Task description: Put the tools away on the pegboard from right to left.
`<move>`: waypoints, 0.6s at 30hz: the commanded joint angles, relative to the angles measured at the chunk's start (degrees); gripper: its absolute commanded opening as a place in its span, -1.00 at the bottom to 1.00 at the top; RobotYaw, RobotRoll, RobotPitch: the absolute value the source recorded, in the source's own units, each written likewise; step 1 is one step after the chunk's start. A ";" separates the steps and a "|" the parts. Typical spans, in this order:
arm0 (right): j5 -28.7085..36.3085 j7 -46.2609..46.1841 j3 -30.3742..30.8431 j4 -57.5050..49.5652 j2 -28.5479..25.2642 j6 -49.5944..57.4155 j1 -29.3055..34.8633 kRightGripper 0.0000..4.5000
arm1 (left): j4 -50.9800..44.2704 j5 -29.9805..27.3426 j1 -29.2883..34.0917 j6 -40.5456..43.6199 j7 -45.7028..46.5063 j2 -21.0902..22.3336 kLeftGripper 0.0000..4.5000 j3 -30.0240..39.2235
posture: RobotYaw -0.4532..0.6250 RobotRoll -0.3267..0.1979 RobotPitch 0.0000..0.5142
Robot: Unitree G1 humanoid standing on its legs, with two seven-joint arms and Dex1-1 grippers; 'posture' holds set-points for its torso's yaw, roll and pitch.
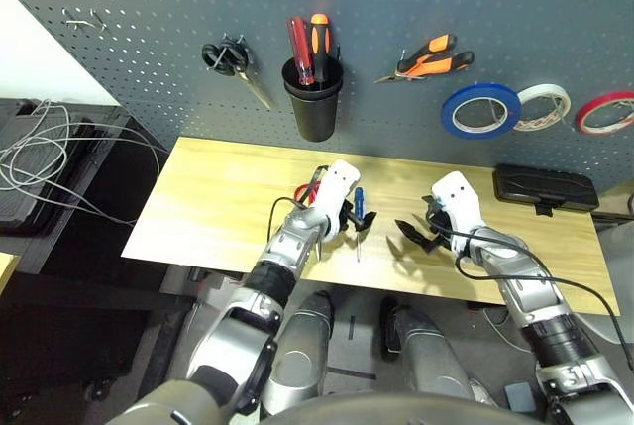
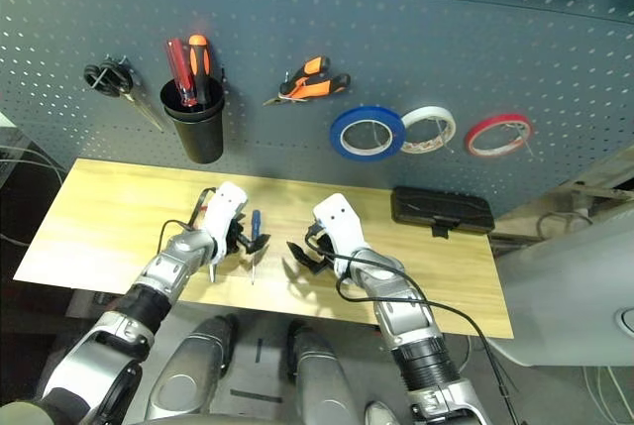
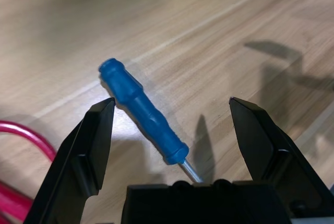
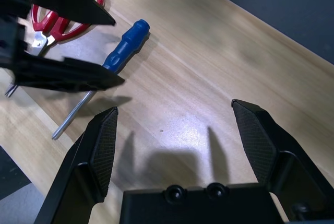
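On the wooden table lies a small blue-handled screwdriver, between the fingers of my open left gripper, which hovers just over it without touching. Red-handled scissors lie right beside it, partly hidden behind the left hand. My right gripper stands open and holds nothing, a short way right of the screwdriver. On the pegboard hang orange-and-black pliers and, to their right, a blue tape ring.
A black cup with a red and an orange screwdriver hangs left of the pliers, and black scissors hang further left. A white tape roll and a red one hang at the right. A black case lies at the table's back right.
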 commanded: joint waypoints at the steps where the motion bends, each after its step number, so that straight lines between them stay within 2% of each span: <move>1: -0.20 -0.61 0.48 -1.34 0.73 1.59 0.28 0.99 | 6.82 2.30 -1.18 2.18 3.09 -1.57 1.00 -0.99 | 0.03 0.25 0.07; 3: -0.28 -0.82 0.54 -1.84 1.12 2.06 -0.02 0.99 | 9.61 2.87 -2.23 2.60 3.98 -2.55 1.00 -1.02 | 0.02 0.25 0.07; 6: -0.39 -1.15 0.68 -2.67 1.73 2.72 -0.68 1.00 | 13.38 3.50 -3.68 2.61 6.62 -4.13 0.71 -0.52 | 0.01 0.25 0.07; 11: -0.55 -1.34 0.38 -2.62 1.81 2.52 -1.37 1.00 | 15.82 3.89 -4.99 1.63 8.30 -4.99 -0.06 0.38 | 0.01 0.25 0.04; 15: -0.32 -0.82 0.03 -2.54 1.32 1.92 -1.58 1.00 | 13.87 3.63 -4.38 -0.47 8.53 -4.49 -0.68 0.98 | 0.03 0.25 0.02; 16: -0.18 -0.51 -0.15 -2.52 1.04 1.62 -1.59 1.00 | 12.85 3.40 -3.93 -1.17 8.65 -4.34 -0.76 1.28 | 0.04 0.25 0.01; 18: 0.19 0.13 -0.67 -2.57 0.38 1.28 -1.49 1.00 | 10.04 3.02 -2.61 -2.95 9.14 -3.82 -0.76 1.97 | 0.05 0.25 0.00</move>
